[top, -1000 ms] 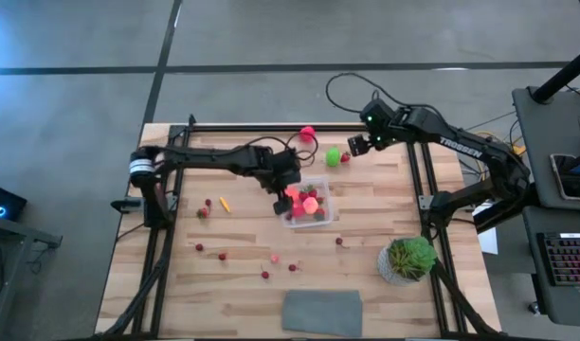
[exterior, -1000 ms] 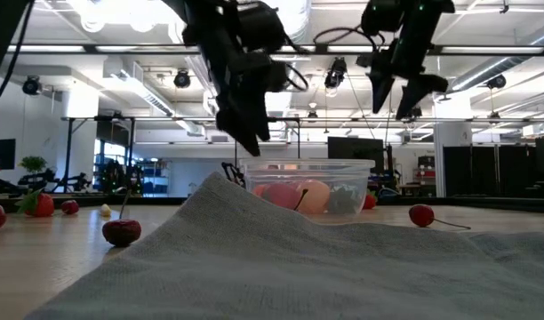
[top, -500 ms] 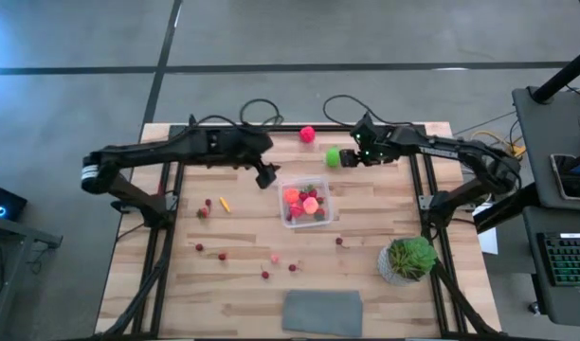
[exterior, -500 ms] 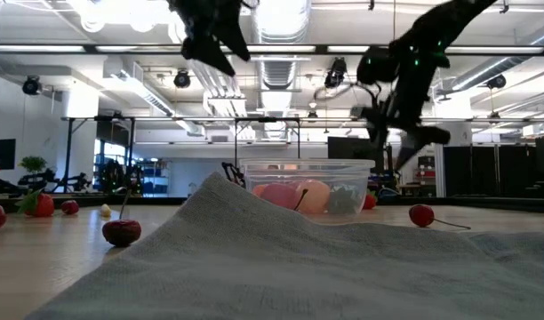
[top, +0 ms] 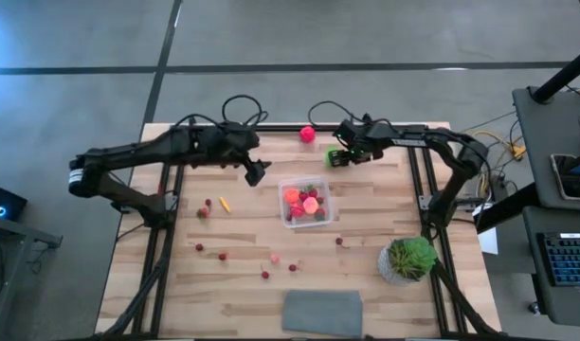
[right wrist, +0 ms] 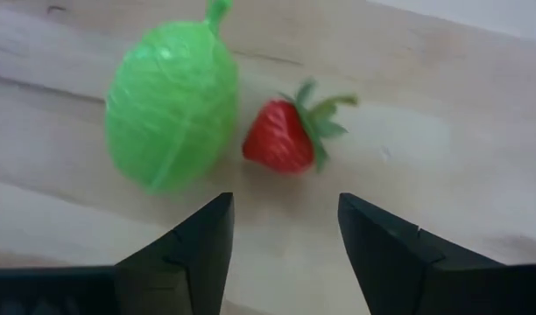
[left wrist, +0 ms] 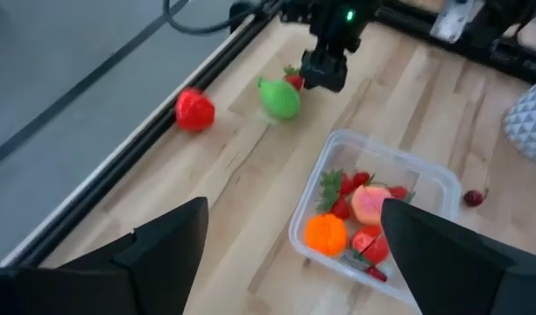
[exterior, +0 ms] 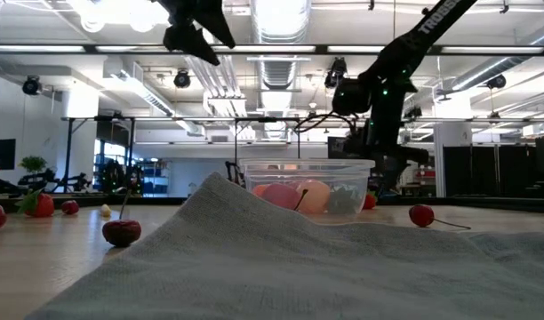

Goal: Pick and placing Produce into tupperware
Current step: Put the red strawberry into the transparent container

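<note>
Wooden table (top: 375,204) holds tupperware (top: 307,202), produce (top: 334,157), cloth (top: 322,313), plant (top: 407,259).

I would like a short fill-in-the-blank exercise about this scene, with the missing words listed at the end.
1. The right end effector is lowered over a strawberry lying beside a ____ fruit.
2. The clear tupperware already holds several pieces of ____.
3. The left end effector hangs open, holding ____.
4. The potted plant stands on the ____ arm's side of the table.

Missing words: green; produce; nothing; right
</note>
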